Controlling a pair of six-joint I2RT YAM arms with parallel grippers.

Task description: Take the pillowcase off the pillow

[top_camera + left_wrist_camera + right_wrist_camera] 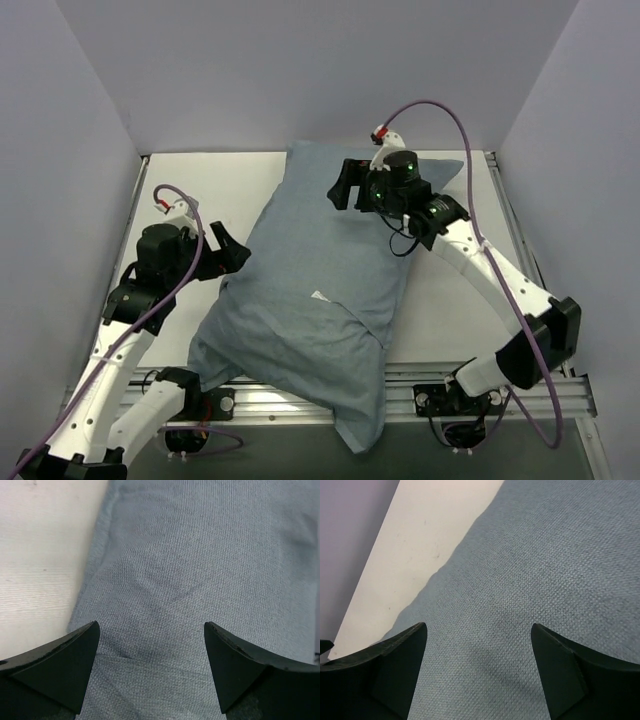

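Note:
The pillowcase [320, 290] shows its plain light blue-grey face. It covers the whole cushion, lying diagonally on the table from far right to near left. The white pillow is hidden inside it. A flap of the case [355, 405] hangs over the table's near edge. My left gripper [228, 248] is open at the case's left edge, well above the fabric [190, 570]. My right gripper [345, 186] is open over the case's far end, high above the fabric [535, 575]. Neither holds anything.
The white table [210, 190] shows bare at the far left, and in both wrist views [40, 555] [420, 545]. Grey walls [70, 150] close in on three sides. A metal rail [440, 385] runs along the near edge by the arm bases.

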